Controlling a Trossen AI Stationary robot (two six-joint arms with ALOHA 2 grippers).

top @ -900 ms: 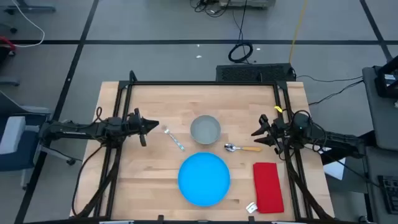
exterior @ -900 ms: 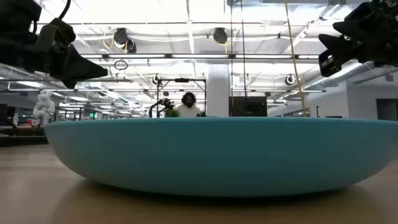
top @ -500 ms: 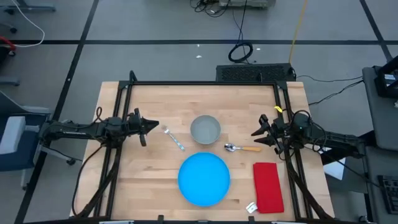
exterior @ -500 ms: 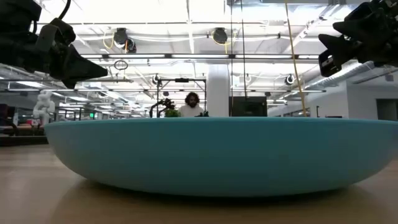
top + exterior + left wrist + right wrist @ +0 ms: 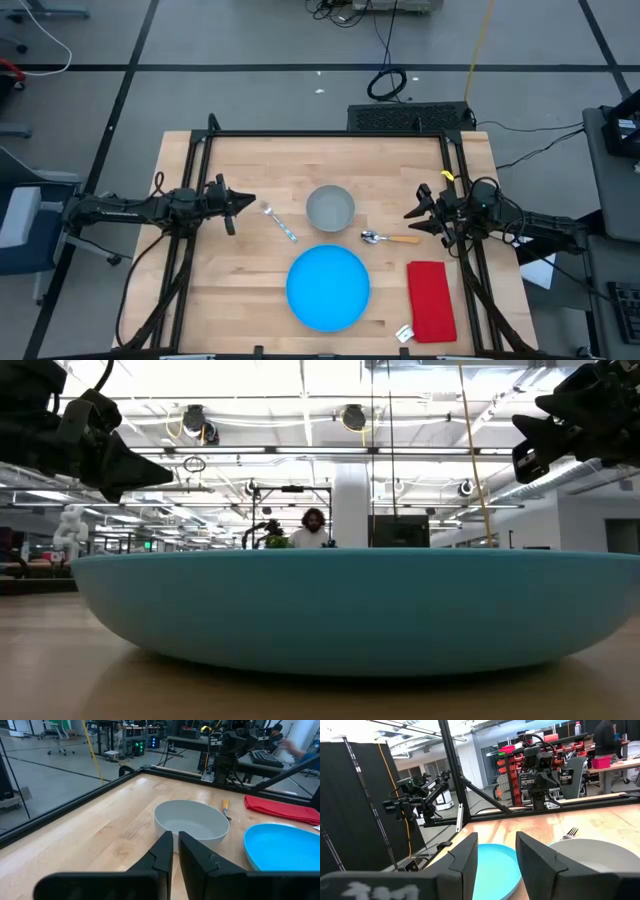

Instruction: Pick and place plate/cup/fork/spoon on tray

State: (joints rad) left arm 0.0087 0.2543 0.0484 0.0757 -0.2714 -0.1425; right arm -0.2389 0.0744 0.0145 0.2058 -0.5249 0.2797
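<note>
Fork (image 5: 279,222): lies slantwise just inboard of narrow-shut left gripper (image 5: 250,201); spoon (image 5: 390,238) nearer parted, empty right gripper (image 5: 410,213).

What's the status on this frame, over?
Left gripper shut, empty, hovering near fork. Right gripper open, empty, above spoon. Plate, cup on the table, untouched. No tray visible; red cloth by the plate.

bright overhead ceiling lights glare in the low view, leaving the near plate (image 5: 350,610) softly blurred.
</note>
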